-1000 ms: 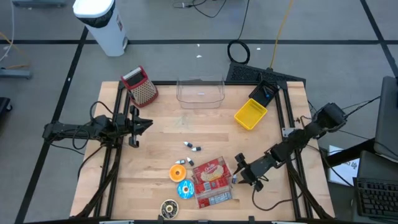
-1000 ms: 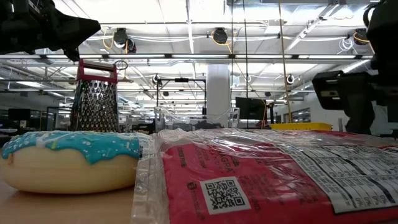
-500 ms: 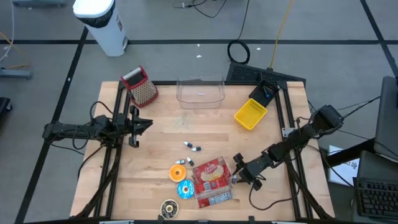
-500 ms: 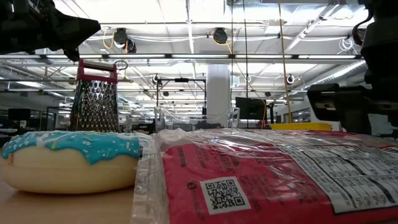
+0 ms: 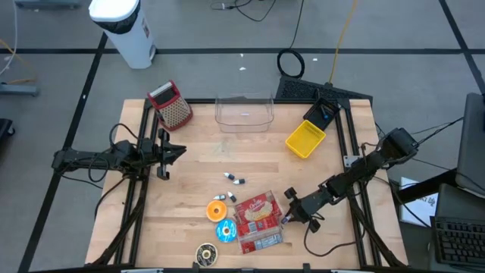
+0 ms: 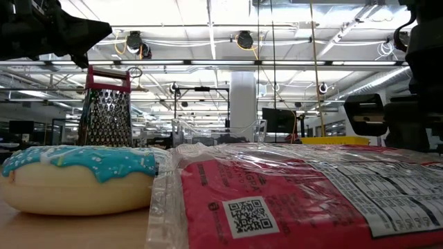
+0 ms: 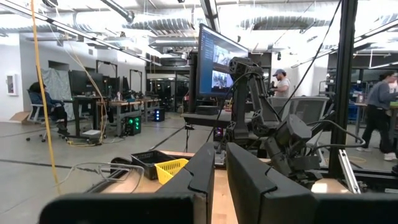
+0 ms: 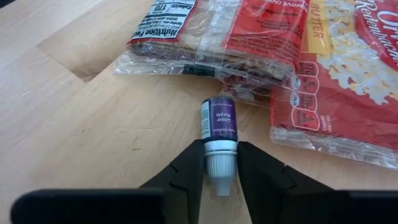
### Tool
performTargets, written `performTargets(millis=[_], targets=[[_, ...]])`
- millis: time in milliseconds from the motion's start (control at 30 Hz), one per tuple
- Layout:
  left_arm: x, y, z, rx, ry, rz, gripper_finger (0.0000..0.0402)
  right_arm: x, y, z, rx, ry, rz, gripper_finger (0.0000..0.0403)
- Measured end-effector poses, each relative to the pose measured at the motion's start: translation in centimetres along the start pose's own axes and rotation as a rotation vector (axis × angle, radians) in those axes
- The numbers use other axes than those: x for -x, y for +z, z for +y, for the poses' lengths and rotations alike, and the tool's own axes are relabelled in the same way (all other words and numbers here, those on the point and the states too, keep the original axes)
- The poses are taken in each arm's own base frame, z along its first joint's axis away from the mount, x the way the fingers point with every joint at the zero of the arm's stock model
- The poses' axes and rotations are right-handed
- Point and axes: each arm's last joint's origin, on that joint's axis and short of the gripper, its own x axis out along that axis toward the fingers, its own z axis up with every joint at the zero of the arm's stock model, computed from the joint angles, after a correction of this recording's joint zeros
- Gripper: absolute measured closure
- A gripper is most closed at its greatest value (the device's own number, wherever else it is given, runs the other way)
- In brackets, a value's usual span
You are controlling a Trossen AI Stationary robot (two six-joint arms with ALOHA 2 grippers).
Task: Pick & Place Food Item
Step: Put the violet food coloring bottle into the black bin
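Right gripper (image 8: 220, 167) jaws narrowed onto purple bottle (image 8: 219, 132) cap; bottle barely visible overhead. Left gripper (image 7: 219, 177) jaws closed.

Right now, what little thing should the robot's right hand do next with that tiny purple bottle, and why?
Probably lift it straight up a little. The right hand already has its fingers pressed on both sides of the purple bottle's white cap, and the bottle lies on the table beside the popcorn packet.

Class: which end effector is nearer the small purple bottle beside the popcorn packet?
Right. The right end effector has its fingers on either side of the purple bottle; the left end effector waits far across the table.
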Motion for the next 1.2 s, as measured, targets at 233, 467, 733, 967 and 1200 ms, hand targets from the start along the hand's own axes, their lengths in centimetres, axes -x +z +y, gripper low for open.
performTargets(millis=[233,467,733,967,1200], targets=[[0.0,0.0,0.0,0.0,0.0,0.0,0.036,0.0,0.0,0.0,0.005,-0.005,-0.001,0.0339],[0.0,0.0,0.0,0.0,-0.001,0.0,0.036,0.4,0.3,-0.1,0.001,-0.014,-0.016,0.0339],[0.0,0.0,0.0,0.0,0.0,0.002,0.036,1.9,1.5,-0.3,-0.028,-0.021,-0.095,0.0336],[0.0,0.0,0.0,0.0,0.0,0.001,0.036,4.6,2.7,-0.7,-0.038,-0.035,-0.154,0.0339],[0.0,0.0,0.0,0.0,0.0,0.001,0.036,7.5,3.1,-1.5,-0.06,-0.092,-0.189,0.0337]])
